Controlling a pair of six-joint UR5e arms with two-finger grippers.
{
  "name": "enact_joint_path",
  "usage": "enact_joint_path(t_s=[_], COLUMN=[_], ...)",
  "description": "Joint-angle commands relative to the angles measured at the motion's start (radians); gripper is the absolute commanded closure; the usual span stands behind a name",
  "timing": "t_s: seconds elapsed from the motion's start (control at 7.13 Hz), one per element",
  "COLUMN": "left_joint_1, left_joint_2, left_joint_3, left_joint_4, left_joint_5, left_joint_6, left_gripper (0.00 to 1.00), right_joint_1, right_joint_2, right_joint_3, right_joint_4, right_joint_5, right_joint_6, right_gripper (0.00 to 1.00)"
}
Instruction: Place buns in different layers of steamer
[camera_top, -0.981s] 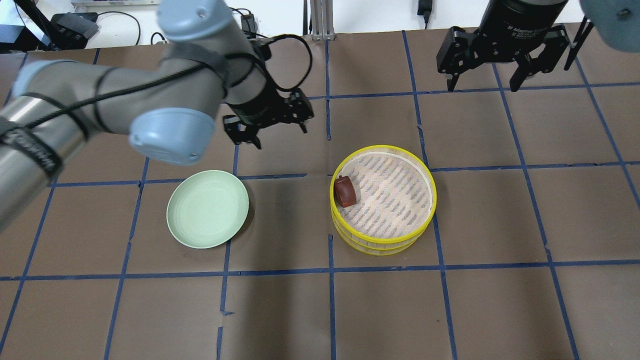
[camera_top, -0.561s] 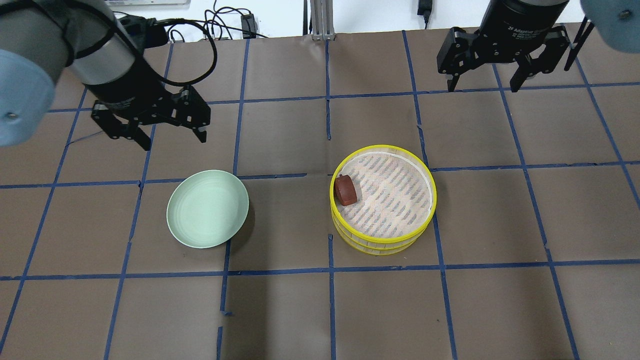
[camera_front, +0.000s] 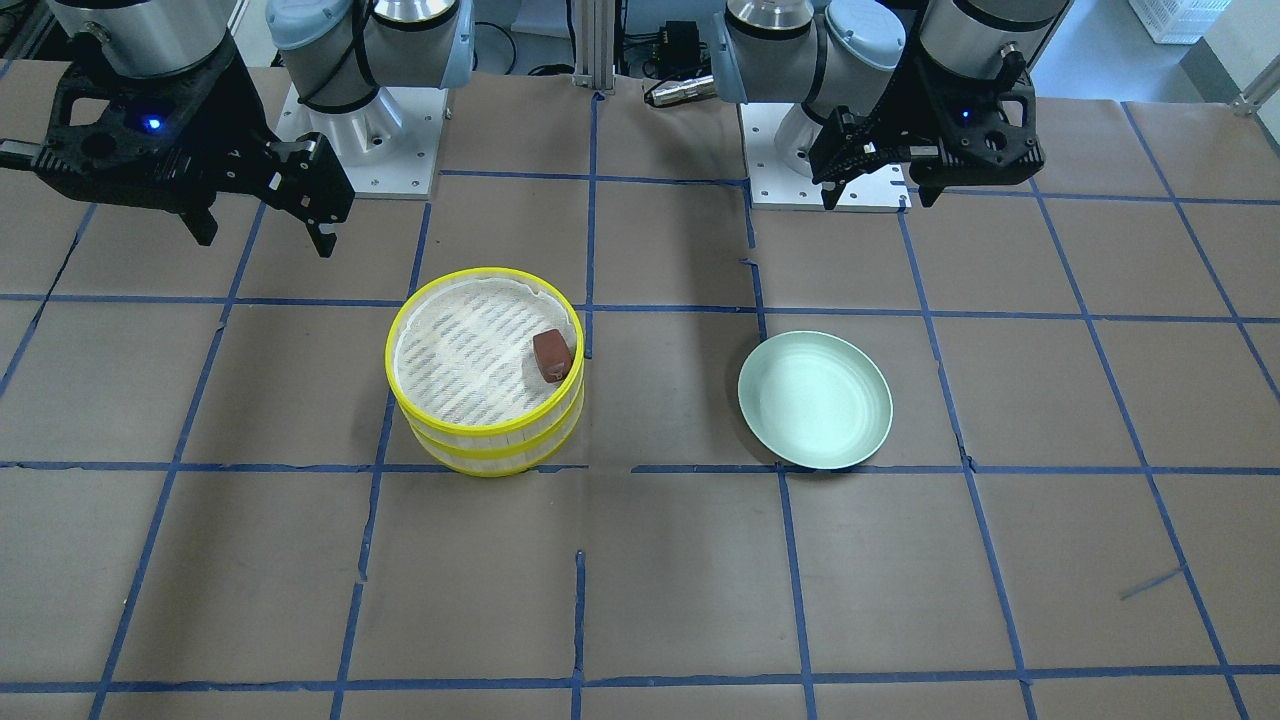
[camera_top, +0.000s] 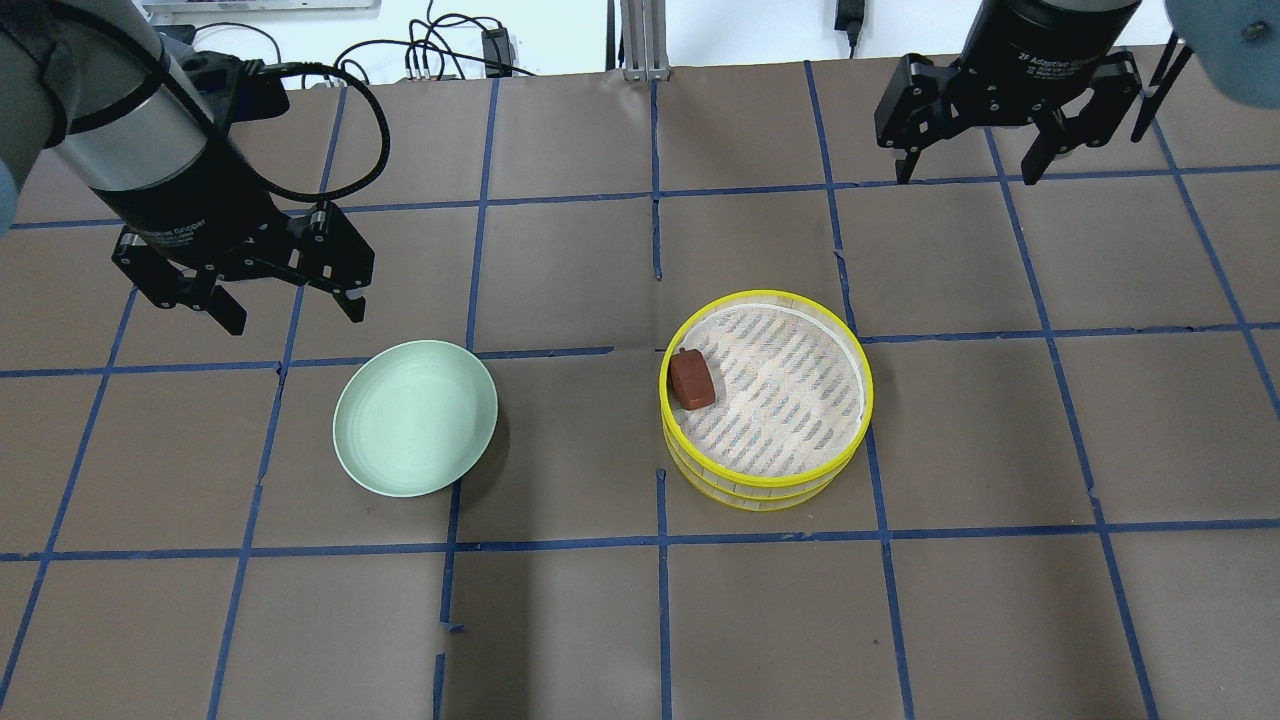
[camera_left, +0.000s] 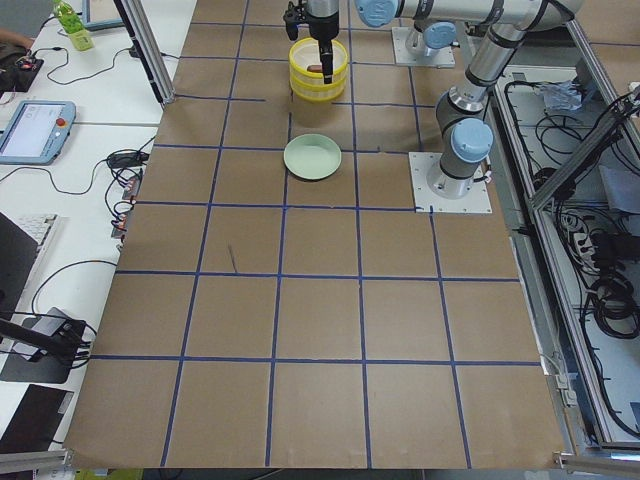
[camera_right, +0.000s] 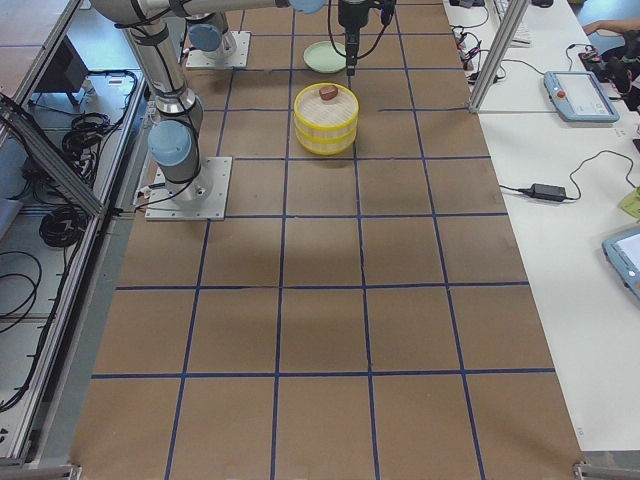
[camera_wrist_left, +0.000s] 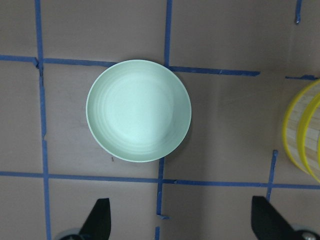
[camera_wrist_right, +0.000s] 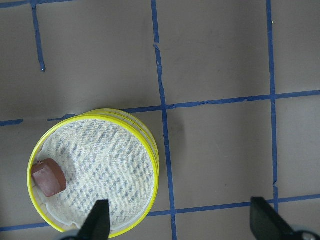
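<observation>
Couldn't see inside the lower layer (camera_front: 495, 459) of the steamer (camera_top: 868, 400) at all, since the top layer (camera_top: 790, 390) sat right over it in every view. My left wrist cam only caught a sliver of the steamer, with the rest chopped off by the right edge. Both wrist cams showed just my fingertips (camera_wrist_left: 98, 222) poking in at the bottom edge. From the side cams the brown bun (camera_right: 328, 93) was a tiny speck, way too small for detail.

Brown bun (camera_top: 692, 381) in top layer (camera_top: 800, 400), steamer (camera_top: 745, 490) stacked
</observation>
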Motion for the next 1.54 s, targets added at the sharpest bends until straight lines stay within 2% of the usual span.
enact_joint_path(t_s=[0.0, 0.84, 1.12, 1.4], left_joint_1=[0.001, -0.003, -0.006, -0.008], left_joint_2=[0.006, 0.006, 0.003, -0.003], left_joint_3=[-0.002, 0.015, 0.015, 0.008], left_joint_4=[-0.007, -0.001, 0.002, 0.007], left_joint_5=[0.003, 0.001, -0.011, -0.007], left_joint_6=[0.005, -0.009, -0.076, -0.048], left_gripper=[0.00, 0.00, 0.00, 0.00], right_joint_1=[0.000, 0.000, 0.002, 0.002], right_joint_2=[0.001, 0.001, 0.001, -0.011], right_joint_3=[0.002, 0.002, 0.006, 0.018], right_joint_4=[0.000, 0.000, 0.000, -0.002], right_joint_5=[0.001, -0.002, -0.002, -0.002], right_joint_6=[-0.002, -0.005, -0.005, -0.005], right_gripper=[0.00, 0.00, 0.00, 0.00])
